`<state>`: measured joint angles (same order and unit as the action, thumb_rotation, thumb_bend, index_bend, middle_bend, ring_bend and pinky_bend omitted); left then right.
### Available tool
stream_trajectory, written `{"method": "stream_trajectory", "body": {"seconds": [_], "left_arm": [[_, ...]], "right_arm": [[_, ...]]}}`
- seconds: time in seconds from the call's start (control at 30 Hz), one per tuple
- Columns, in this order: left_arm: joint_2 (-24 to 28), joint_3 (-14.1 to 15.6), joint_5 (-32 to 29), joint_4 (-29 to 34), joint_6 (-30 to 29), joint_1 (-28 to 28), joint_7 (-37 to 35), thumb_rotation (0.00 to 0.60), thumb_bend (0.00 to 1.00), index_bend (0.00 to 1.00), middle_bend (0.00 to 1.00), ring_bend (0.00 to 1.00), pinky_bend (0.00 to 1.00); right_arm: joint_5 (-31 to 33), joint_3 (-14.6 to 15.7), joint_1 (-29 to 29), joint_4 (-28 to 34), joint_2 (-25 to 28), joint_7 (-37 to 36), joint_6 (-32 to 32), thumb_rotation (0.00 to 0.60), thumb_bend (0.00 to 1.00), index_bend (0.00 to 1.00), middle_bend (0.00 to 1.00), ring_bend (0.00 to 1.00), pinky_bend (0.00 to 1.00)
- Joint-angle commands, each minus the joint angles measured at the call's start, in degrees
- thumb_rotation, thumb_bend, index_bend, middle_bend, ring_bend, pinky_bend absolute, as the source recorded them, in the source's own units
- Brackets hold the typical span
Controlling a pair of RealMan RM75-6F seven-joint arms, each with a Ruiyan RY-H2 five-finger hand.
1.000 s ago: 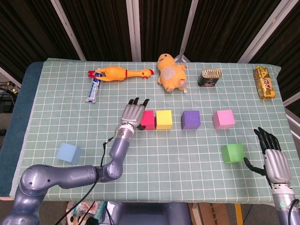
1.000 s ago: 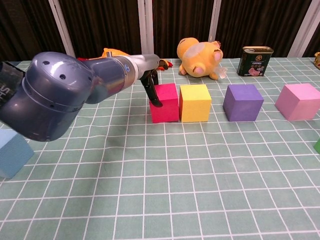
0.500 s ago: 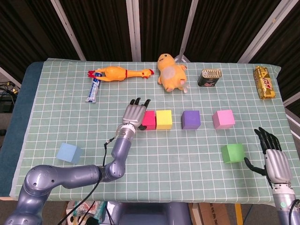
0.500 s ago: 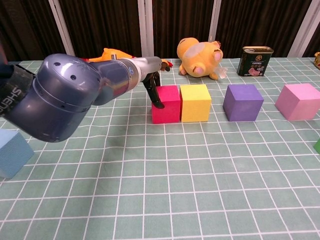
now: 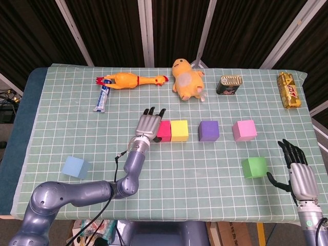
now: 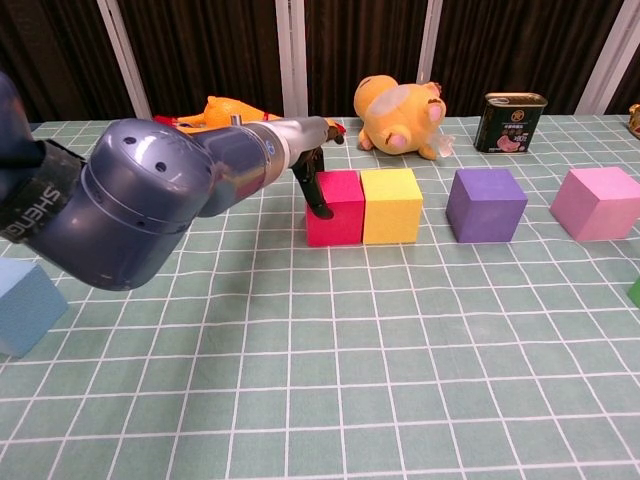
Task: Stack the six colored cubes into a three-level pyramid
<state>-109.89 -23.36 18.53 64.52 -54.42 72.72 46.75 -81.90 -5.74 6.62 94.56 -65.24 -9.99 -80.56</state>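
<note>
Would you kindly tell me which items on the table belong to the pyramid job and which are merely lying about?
Job: red cube, yellow cube, purple cube, pink cube, green cube, blue cube.
Lying about: rubber chicken, plush toy, tin can, snack bar, tube.

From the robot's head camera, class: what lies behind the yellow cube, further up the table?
Behind the yellow cube lies bare checked mat, then the yellow plush toy near the far edge. Nothing sits on the cube. Whatever the plush itself covers cannot be seen.
</note>
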Motion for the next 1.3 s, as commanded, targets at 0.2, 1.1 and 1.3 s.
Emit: {"method": "stream_trajectory", "body": {"seconds": [0.2,1.1,1.3], "left_arm": [[-0.3,-0.2,0.4,-0.1,0.2,0.0,-0.3,0.6,0.29,0.0,0.35,0.04,0.09],[-1.3,-0.5,0.6,-0.2,0.7,0.4,0.0,0.6,0.29,0.0,0.34,0.04,0.09],[-1.5,-0.4,0.6,-0.6,1.0,0.4,0.0,0.6,0.27,0.0,0.29,0.04,0.09]], "right_arm": [[0.0,0.0,0.0,0.0,0.0,0.1,-0.1,0.6,0.33,0.0,0.0,0.0,0.0],[0.4,-0.2,-0.1,0.2,0.2,0.1,0.0,0.6,0.33,0.0,0.0,0.0,0.0],[0.6,-0.2,-0.1,0.3,0.3,0.2,0.1,0.6,0.33,0.0,0.0,0.0,0.0]]}}
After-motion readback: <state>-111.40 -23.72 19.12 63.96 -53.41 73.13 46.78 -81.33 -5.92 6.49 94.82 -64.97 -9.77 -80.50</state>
